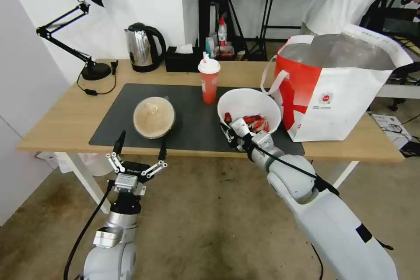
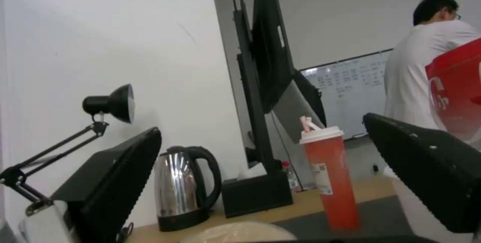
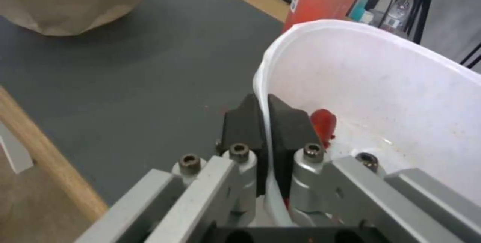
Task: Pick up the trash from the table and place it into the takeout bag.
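Head view: right gripper (image 1: 230,132) pinches the near rim of the white plastic bowl (image 1: 249,107) holding red crayfish shells (image 1: 256,123), on the dark mat (image 1: 192,116) just left of the takeout bag (image 1: 334,85); left gripper (image 1: 140,146) hangs spread wide at the table's (image 1: 65,118) near edge, before the clear-lidded bowl (image 1: 154,117).
Left wrist view: red drink cup (image 2: 328,177) stands upright right of the steel kettle (image 2: 183,186), seen between the parted fingers (image 2: 118,183).
Right wrist view: black pads (image 3: 291,126) clamp the thin white wall, one inside, one outside.

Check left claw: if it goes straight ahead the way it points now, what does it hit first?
Probably the lidded bowl: the open left claw points across the table edge straight at it. Depth is unclear.
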Tool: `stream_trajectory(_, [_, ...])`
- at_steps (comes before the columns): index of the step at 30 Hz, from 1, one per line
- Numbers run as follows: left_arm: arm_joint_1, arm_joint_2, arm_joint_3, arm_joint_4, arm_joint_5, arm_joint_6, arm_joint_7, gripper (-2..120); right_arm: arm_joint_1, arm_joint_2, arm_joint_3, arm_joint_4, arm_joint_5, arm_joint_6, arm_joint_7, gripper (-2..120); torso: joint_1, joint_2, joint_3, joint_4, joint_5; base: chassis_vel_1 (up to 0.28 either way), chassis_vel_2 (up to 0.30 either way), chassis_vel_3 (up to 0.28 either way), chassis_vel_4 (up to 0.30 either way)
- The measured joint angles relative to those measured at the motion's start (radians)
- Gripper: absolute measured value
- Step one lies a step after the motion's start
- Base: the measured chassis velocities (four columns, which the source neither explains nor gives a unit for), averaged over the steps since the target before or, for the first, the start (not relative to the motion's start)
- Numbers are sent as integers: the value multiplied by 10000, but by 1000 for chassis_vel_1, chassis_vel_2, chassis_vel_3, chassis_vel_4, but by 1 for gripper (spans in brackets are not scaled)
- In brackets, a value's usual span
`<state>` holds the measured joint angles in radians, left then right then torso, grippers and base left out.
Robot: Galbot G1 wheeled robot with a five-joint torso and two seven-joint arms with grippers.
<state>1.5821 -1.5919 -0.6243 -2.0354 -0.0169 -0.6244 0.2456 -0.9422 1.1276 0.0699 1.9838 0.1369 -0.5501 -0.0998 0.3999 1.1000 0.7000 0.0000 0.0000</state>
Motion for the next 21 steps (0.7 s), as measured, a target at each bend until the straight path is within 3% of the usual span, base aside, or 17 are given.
stream_trajectory(21, [25, 0, -98, -41, 109, -202, -25, 100, 19, -152, -151, 309, 13, 39, -26, 0, 0, 0, 0, 0, 2, 0, 0, 0, 0])
